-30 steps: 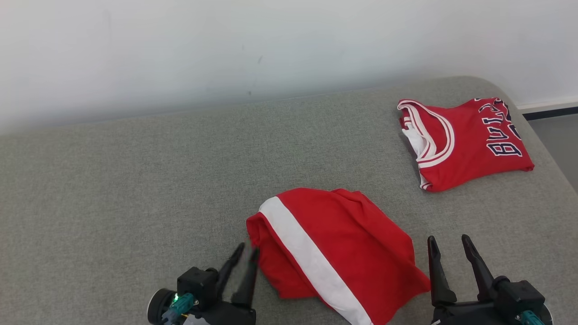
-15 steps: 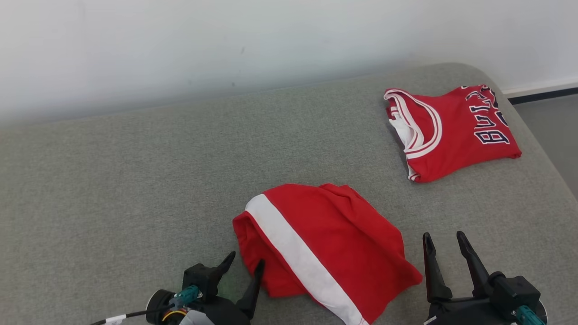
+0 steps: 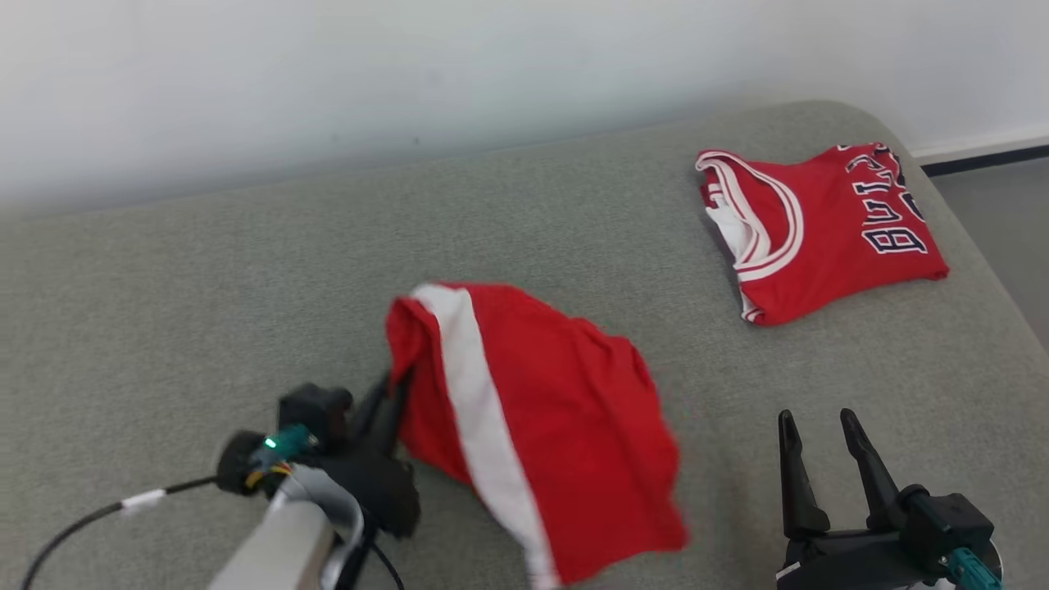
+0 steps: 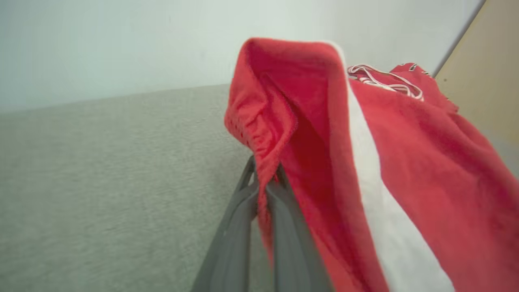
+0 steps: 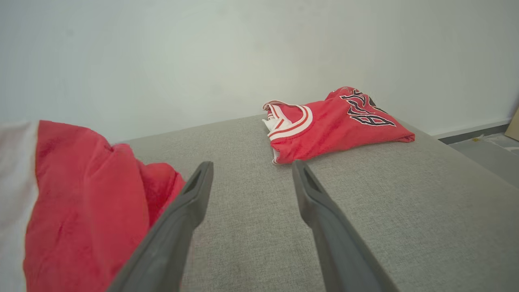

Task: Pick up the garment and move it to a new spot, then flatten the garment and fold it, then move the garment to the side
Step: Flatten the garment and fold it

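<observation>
Since the earlier frame the left pincer [image 3: 397, 383] has shut on the garment's [image 3: 533, 410] edge and raised it. Cloth that lay slumped now stands peaked above the cushion [image 3: 205, 287], its white stripe running down from the grip.

From the head, the rest of the garment trails to that pincer's right, its low end blurred. The right pincer [image 3: 818, 419] waits apart and empty, just beyond the trailing hem. A folded jersey [image 3: 819, 238] lies well ahead of it.

Along the left wrist, both fingers press together with a red fold clamped between them. The fabric rises above the tips and drapes to their right.

Along the right wrist, the fingers stand wide over bare cushion, with the garment just to their left and the jersey ahead.

I judge the pick-up done and the carry to a new spot begun; flattening and folding are yet to come.
</observation>
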Controlling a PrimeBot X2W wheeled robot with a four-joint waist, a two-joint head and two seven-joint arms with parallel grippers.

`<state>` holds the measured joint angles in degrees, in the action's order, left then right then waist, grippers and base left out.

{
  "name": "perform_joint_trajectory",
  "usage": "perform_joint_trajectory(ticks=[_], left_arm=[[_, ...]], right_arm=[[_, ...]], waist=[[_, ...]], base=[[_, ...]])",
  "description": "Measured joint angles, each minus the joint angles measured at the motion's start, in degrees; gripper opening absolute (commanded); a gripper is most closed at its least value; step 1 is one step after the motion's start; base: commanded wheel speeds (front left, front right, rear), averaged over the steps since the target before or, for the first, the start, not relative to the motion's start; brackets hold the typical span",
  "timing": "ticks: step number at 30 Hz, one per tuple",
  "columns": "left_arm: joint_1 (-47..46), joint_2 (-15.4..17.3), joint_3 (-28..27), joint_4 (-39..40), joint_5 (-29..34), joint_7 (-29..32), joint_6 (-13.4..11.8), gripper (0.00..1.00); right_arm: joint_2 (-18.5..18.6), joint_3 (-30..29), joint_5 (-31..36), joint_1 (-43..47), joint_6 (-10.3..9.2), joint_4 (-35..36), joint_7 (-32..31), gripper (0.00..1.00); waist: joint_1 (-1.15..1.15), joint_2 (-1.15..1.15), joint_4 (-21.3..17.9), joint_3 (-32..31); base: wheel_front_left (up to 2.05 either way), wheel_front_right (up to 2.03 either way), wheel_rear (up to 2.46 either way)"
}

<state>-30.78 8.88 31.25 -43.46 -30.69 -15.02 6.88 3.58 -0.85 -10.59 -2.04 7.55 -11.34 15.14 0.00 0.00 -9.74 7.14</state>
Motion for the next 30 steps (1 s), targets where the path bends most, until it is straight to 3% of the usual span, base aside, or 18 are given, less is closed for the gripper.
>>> perform_joint_trajectory(ticks=[5,10,23,29,30], left_arm=[[-0.9,2.6,-7.4,10.1,6.8,0.0,-2.9,0.0],[3.2,2.5,-10.3,16.6,11.3,0.0,-3.2,0.0],[23.6,-0.3,-12.6,21.8,18.6,0.0,-1.8,0.0],[26.2,-2.1,-14.9,19.4,19.2,0.0,-1.2,0.0],[26.2,-2.2,-15.6,19.4,19.2,0.0,-1.1,0.09]], right_arm=[[0.0,-0.1,0.1,0.0,0.0,0.3,0.0,1.0],[-0.1,0.1,0.2,0.2,0.0,0.1,0.0,1.0],[-0.3,0.2,0.0,0.9,0.0,-0.3,0.0,1.0],[-0.2,0.9,-0.5,1.1,0.0,-1.0,0.0,1.0],[-0.1,1.1,-0.5,1.1,0.0,-1.2,0.0,1.0]], waist=[[0.0,0.0,1.9,-0.9],[0.0,0.0,3.8,-2.1],[0.0,0.0,6.4,-2.5],[0.0,0.0,7.8,-2.4],[0.0,0.0,8.1,-2.4]], base=[[0.0,0.0,0.0],[0.0,0.0,0.0],[0.0,0.0,0.0],[0.0,0.0,0.0],[0.0,0.0,0.0]])
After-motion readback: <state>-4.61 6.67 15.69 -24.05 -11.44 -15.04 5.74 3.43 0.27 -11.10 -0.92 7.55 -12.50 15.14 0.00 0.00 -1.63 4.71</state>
